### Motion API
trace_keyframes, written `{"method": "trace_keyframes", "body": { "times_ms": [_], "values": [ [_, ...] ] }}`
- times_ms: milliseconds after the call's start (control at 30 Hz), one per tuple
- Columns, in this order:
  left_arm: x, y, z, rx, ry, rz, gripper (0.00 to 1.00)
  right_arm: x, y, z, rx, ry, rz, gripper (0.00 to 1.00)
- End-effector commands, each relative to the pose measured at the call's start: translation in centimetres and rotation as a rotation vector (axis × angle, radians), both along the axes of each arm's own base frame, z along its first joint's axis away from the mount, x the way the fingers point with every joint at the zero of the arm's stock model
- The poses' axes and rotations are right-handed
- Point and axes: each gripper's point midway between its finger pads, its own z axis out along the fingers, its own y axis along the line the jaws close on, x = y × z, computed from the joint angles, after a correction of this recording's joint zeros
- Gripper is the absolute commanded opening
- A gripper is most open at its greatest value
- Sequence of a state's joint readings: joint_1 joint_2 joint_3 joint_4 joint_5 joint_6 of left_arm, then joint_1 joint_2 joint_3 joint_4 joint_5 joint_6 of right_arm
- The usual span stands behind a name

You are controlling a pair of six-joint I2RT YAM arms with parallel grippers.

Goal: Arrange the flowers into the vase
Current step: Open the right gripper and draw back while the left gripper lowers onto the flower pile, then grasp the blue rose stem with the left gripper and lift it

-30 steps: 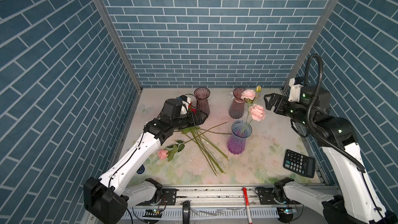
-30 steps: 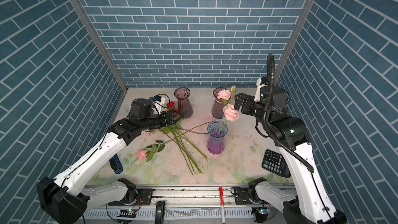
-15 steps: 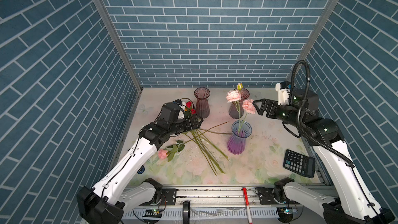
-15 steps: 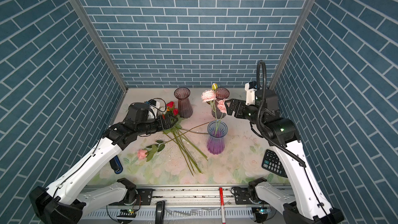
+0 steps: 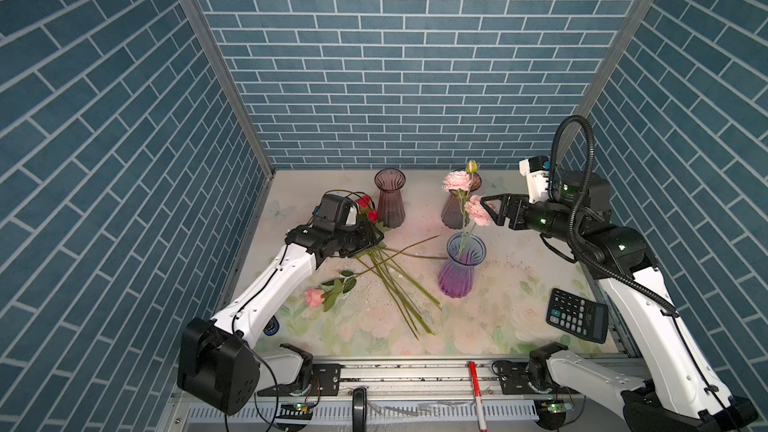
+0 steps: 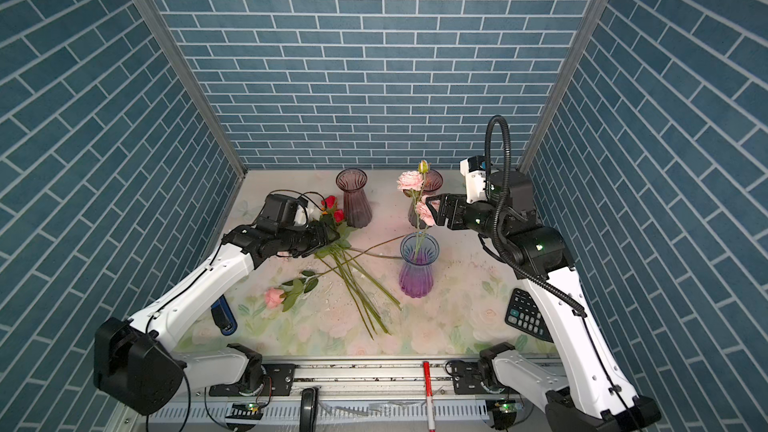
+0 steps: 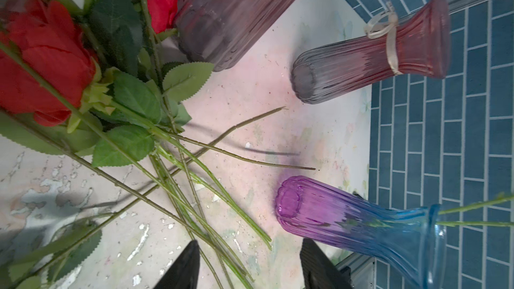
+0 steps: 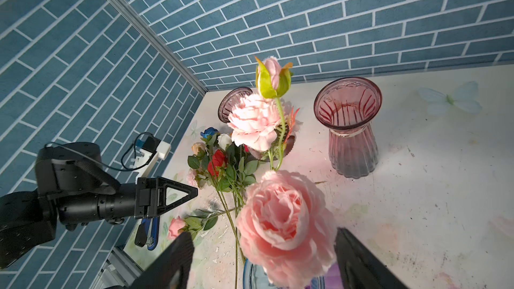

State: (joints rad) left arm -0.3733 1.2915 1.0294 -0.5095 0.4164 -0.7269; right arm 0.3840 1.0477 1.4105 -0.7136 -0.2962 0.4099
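Jaws of the right gripper (image 8: 264, 233), close by a second earlier, had been brought open to either side of the lower pink bloom (image 5: 473, 209), whose stem stood in the purple vase (image 5: 456, 284) just below. The left gripper (image 7: 250, 241) had been narrowed, half-open and gripping nothing, above the loose flowers (image 5: 384, 261) still to be placed; dark vases (image 5: 390, 205) stood close beyond both, open table (image 5: 519, 284) behind.

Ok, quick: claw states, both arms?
Left claw: open, green stems below, nothing clamped.
Right claw: open around the pink peony bloom; contact cannot be told.
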Motion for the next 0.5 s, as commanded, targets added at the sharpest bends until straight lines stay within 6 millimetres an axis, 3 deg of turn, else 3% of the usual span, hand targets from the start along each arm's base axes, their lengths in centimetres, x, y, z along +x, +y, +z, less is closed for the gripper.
{"method": "trace_keyframes", "body": {
  "times_ms": [0,233,467],
  "values": [
    [0.3,0.3,-2.0,-0.055,0.047,0.025,0.54,-0.1,0.1,0.8,0.020,-0.048,0.014,0.82],
    [1.4,0.2,-5.8,-0.012,0.112,0.026,0.35,0.1,0.2,2.0,0.029,-0.079,0.010,0.82],
    [1.3,0.6,-8.4,0.045,0.179,0.023,0.32,0.2,0.0,1.7,0.020,-0.073,0.002,0.83]
  ]
}}
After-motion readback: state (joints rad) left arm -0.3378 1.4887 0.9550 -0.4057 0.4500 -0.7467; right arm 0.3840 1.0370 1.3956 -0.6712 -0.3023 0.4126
